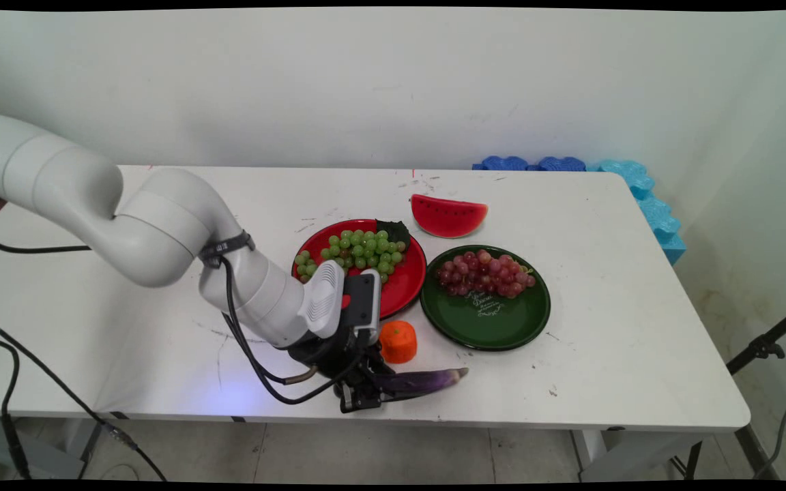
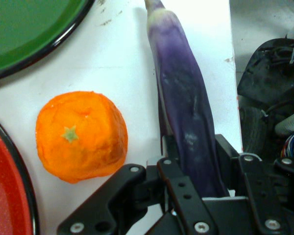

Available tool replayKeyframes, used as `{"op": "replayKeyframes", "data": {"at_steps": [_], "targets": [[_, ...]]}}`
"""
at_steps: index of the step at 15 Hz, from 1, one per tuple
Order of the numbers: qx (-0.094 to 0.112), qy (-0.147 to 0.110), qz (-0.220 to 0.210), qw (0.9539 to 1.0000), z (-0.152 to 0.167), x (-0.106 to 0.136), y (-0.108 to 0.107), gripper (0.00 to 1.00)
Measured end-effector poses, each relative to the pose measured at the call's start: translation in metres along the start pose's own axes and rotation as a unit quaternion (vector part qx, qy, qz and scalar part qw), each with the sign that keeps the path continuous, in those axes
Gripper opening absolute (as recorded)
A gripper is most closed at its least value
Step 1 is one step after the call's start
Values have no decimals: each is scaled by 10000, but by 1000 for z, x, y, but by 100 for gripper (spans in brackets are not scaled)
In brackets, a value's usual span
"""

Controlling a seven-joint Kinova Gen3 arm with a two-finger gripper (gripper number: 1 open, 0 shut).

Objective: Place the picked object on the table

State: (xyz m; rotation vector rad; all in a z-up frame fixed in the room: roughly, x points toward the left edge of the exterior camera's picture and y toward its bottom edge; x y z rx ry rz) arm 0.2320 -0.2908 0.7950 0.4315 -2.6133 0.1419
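My white tabletop (image 1: 604, 286) is carrying a red plate (image 1: 406, 276), a green plate (image 1: 495, 324), a watermelon slice (image 1: 448, 215), an orange (image 1: 398, 341) and a purple eggplant (image 1: 427, 379) lying near its front edge.

Long purple eggplant (image 2: 186, 112) lying flat nr table's front edge, beside orange (image 2: 81, 136).

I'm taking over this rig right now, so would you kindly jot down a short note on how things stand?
Pincer: low at the table's near edge, shut on the eggplant, which lies along that edge, tip pointing right.
Orange: on the table just behind the eggplant, apart from it, in front of the red plate.
Red plate: holds green grapes.
Green plate: holds red grapes.
Watermelon slice: on the table behind both plates.
Eggplant not lifted; it rests on the table.
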Motion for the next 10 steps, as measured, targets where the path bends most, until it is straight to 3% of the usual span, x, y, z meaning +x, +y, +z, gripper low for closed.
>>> {"op": "replayKeyframes", "data": {"at_steps": [4, 5, 10], "targets": [[14, 12, 37, 10000, 8, -5, 0, 0], [10, 20, 66, 10000, 10, -4, -1, 100], [20, 147, 132, 9998, 6, -1, -1, 100]]}}
